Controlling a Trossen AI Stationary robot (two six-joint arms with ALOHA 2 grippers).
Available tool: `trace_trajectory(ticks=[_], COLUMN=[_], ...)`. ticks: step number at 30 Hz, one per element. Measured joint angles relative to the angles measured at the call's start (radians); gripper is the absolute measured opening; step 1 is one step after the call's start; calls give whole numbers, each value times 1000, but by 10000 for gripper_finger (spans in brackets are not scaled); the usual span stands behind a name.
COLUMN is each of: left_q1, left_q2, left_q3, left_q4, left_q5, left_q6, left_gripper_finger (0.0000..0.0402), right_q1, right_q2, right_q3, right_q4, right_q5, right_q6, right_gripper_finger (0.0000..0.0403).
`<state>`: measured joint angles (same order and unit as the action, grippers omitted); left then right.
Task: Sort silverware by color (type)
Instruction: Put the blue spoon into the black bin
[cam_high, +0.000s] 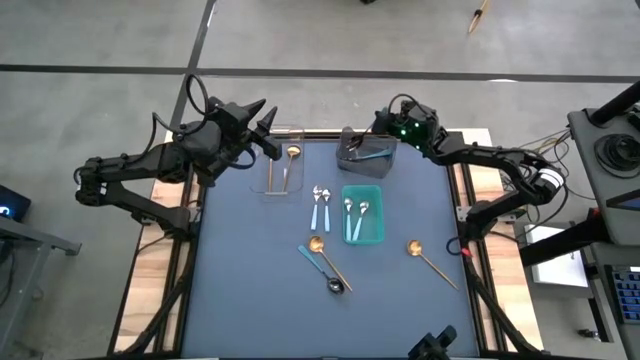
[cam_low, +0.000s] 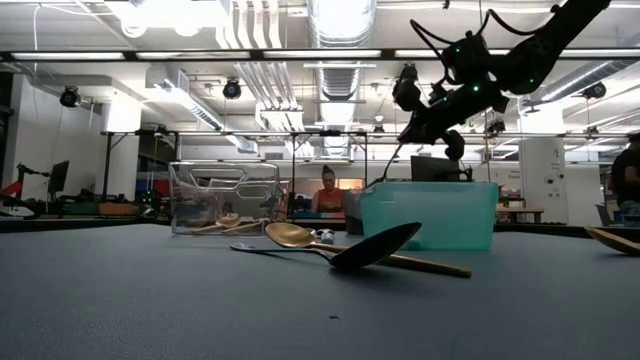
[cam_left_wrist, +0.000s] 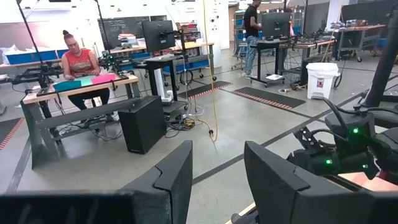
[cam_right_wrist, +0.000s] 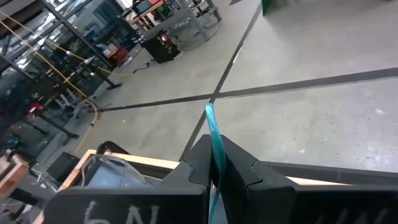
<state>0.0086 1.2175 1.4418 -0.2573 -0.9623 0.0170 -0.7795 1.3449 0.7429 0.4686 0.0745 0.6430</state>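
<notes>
Your right gripper (cam_right_wrist: 214, 177) has its fingers clamped on a teal-handled spoon (cam_right_wrist: 213, 140), held above the grey bin (cam_high: 364, 152); next, lower and release it there. Your left gripper (cam_high: 268, 130) hovers half-open and empty by the clear bin (cam_high: 283, 160). More spoons (cam_high: 322, 262) wait on the desk (cam_high: 250, 280).

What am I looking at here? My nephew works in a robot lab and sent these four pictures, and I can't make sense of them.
These show two dark robot arms at a table, sorting spoons by colour. One picture looks straight down, one looks level across the table top, and two come from cameras on the arms' wrists.

The right gripper is over the grey bin, its fingers shut on a teal spoon handle. The left gripper hangs near the clear bin, which holds gold spoons; its fingers are apart and empty.

The teal bin holds two blue-handled spoons. Two more, two gold spoons and a dark spoon lie loose on the table.
</notes>
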Motion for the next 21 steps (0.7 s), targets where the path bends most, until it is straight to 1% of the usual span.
trace_trajectory(ticks=[10, 21], left_q1=[0, 0], left_q2=[0, 0], left_q3=[0, 0], left_q4=[0, 1], left_q5=[0, 0], left_q6=[0, 0], left_gripper_finger=[127, 127], right_q1=[29, 67], right_q2=[0, 7], right_q3=[-20, -32], right_q4=[-1, 9], right_q5=[67, 110], right_q6=[-4, 7], right_gripper_finger=[8, 8])
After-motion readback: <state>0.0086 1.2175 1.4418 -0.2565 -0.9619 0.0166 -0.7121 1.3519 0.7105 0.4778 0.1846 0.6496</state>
